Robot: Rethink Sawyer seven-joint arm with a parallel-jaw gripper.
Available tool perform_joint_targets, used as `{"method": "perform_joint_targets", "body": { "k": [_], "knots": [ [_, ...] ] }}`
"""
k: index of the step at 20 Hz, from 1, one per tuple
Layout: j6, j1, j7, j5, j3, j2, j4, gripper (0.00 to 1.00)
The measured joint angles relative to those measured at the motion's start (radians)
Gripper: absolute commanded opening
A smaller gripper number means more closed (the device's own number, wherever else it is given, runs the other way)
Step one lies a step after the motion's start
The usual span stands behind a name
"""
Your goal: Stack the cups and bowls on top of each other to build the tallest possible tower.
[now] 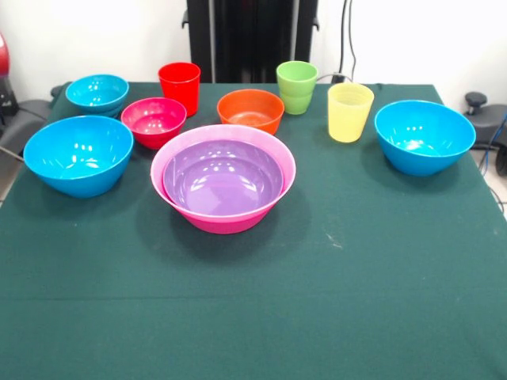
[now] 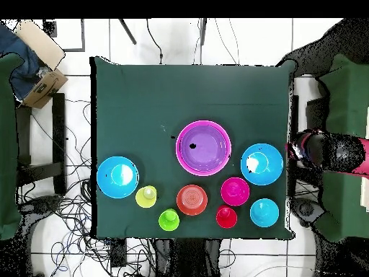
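Observation:
The tower is the pink bowl [image 1: 224, 224] with the purple bowl [image 1: 223, 176] nested in it, at the table's middle; in the overhead view they are the pink bowl [image 2: 180, 156] and the purple bowl [image 2: 205, 148]. All else stands apart. Two blue bowls [image 1: 78, 154] [image 1: 425, 136] sit at either side. Along the table's far edge stand the cyan bowl [image 1: 97, 93], magenta-red bowl [image 1: 154, 120], red cup [image 1: 180, 87], orange bowl [image 1: 250, 110], green cup [image 1: 297, 87] and yellow cup [image 1: 349, 112], all upright. The gripper shows only in the overhead view.
A dark green cloth [image 1: 333, 301] covers the table. A red and black part of the arm [image 2: 328, 151] hangs off the table's side, beyond a blue bowl [image 2: 261, 164]. Cables lie on the floor around the table.

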Motion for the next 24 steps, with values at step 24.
{"method": "perform_joint_targets", "body": {
  "k": [24],
  "knots": [
    [0.000,0.000,0.000,0.000,0.000,0.011,0.058,1.00]
  ]
}}
